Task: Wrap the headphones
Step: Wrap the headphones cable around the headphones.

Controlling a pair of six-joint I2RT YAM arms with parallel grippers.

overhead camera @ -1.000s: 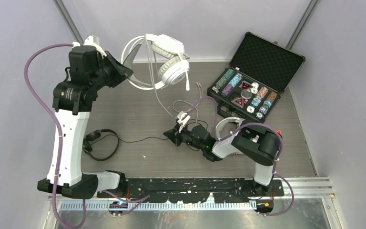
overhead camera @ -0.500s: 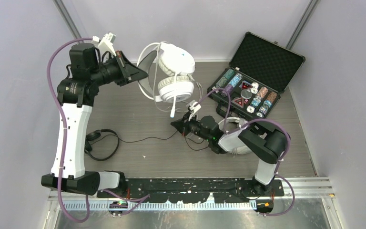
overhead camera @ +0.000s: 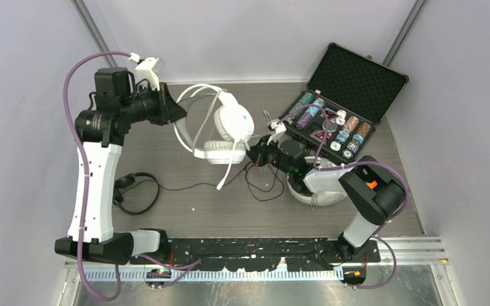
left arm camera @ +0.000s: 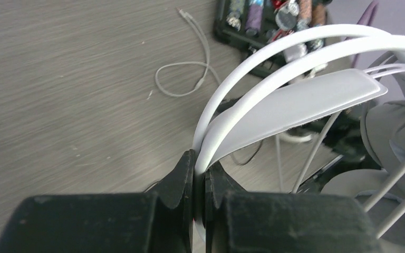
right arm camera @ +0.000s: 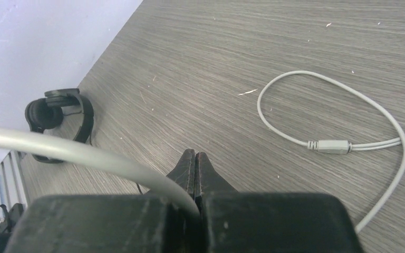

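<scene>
Starting at the left, the black headset (overhead camera: pixel 131 191) lies flat on the table (overhead camera: pixel 185 220) beside the left arm, its thin black lead trailing right. Neither gripper is near it, and it appears unwrapped.

The left gripper (overhead camera: pixel 177 108) is raised over the far left of the table, clamped on the headband (left arm camera: pixel 295 100) of a white headset (overhead camera: pixel 226 127). The wrist view shows the band pinched at the very tips of the fingers (left arm camera: pixel 179 179) and arching away to the right. The cups hang just right of the gripper, toward table centre, with the mic (overhead camera: pixel 225 175) pointing at the near edge. Judged purpose: holding by the band lifts the cups off the table, leaving room to pass a cable round them.

The right gripper (overhead camera: pixel 253 153) sits low, just right of the cups, with its jaws closed on a white cable (right arm camera: pixel 84 153). In its wrist view the cable runs in from the left and ends between the tips. Judged purpose: this arm carries the cable while the left steadies the headset. More cable, with a joint (right arm camera: pixel 327 145), lies looped on the table beyond the fingers.

A second white headset (overhead camera: pixel 322 196) rests on the table under the right forearm, largely hidden. An open case (overhead camera: pixel 357 76) stands at the far right, apart from the work.
</scene>
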